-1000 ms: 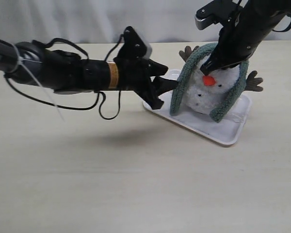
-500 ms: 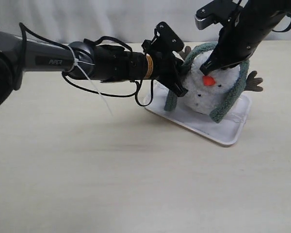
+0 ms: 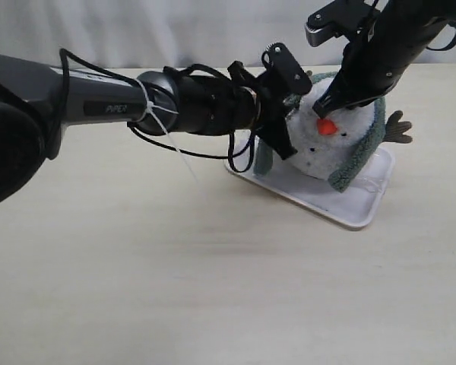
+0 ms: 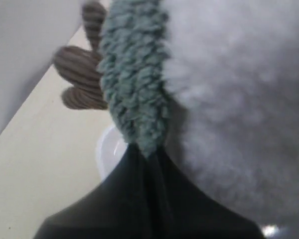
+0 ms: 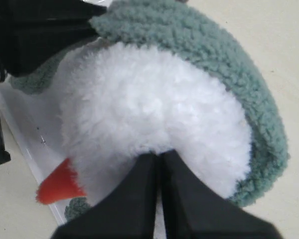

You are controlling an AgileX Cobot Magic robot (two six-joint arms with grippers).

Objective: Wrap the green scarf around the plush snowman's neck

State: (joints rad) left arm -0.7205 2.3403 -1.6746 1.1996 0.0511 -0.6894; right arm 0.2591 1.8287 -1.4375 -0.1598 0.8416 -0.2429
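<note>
Scarf [image 3: 362, 156] arches over snowman [image 3: 319, 152], ends down | left tool [image 4: 147, 155] grips it | right tool [image 5: 159, 158] closed

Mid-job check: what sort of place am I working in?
Likely a robot test bench, not a home: a pale wooden tabletop, a plain white curtain backdrop, and a fluffy white plush snowman with a fuzzy sage-green fleece scarf on a white rectangular tray.

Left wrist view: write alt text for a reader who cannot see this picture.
The left gripper, shut, pinches the fuzzy green scarf, which lies against the white plush snowman. Behind are a brown twig arm, a white tray edge and the beige table.
</note>
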